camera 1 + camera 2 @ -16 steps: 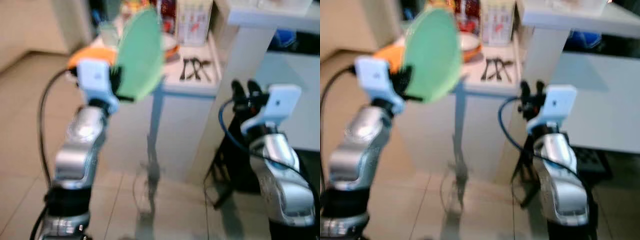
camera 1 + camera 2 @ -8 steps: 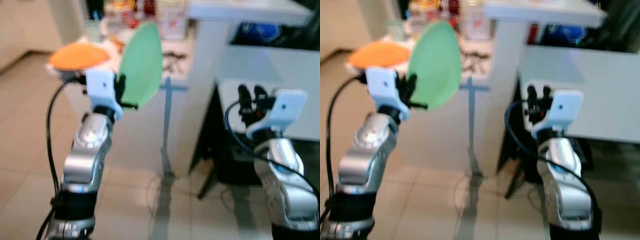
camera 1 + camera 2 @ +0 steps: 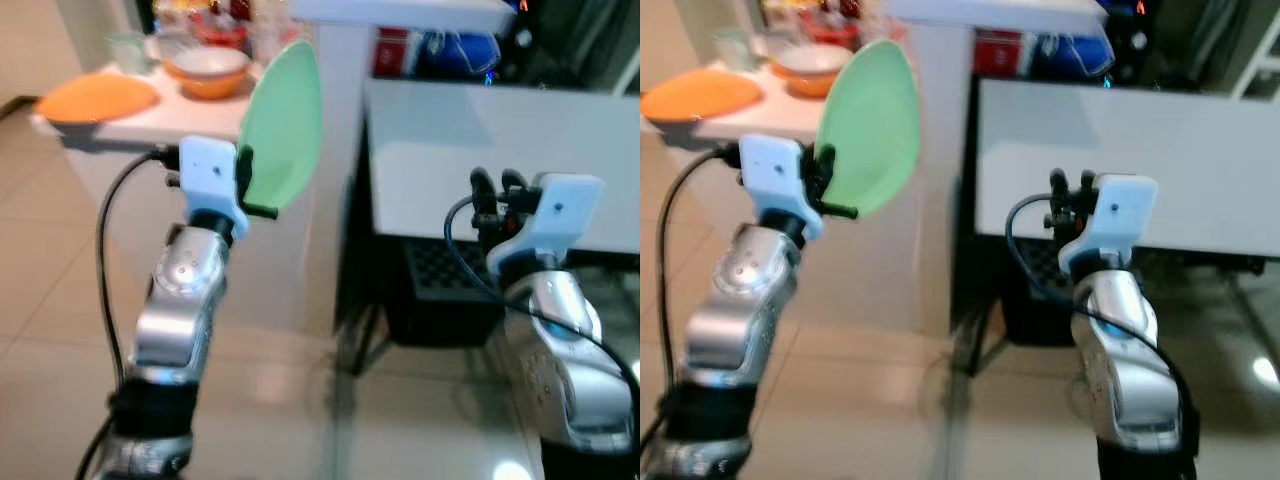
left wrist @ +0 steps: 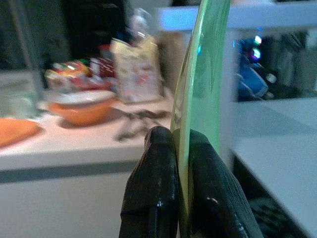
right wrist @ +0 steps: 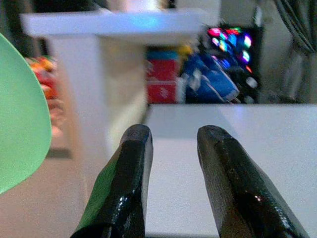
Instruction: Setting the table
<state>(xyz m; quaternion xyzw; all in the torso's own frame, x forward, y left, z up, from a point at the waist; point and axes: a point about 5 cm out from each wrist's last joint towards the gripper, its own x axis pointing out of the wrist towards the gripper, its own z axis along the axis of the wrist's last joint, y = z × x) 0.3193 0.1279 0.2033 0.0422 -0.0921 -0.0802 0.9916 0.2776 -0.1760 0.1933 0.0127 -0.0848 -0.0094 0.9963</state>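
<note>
My left gripper (image 3: 243, 183) is shut on the rim of a light green plate (image 3: 283, 125), which it holds upright on edge at chest height. In the left wrist view the plate (image 4: 200, 94) stands clamped between the two black fingers (image 4: 153, 188). My right gripper (image 3: 497, 186) is raised on the right, open, with nothing between its fingers (image 5: 133, 168). It is in front of a white table (image 3: 480, 140). On a counter (image 3: 120, 120) at the left lie an orange plate (image 3: 97, 97) and an orange bowl (image 3: 207, 72).
A white pillar with a shelf top (image 3: 350, 100) stands between the counter and the white table. Red and blue packages (image 3: 450, 50) sit behind the table. A black crate (image 3: 440, 290) stands under it. Tiled floor (image 3: 50, 300) lies open at the left.
The camera has swung to the right: counter and orange plate slid to the left, and the white table came into view. The green plate stays held in the left gripper.
</note>
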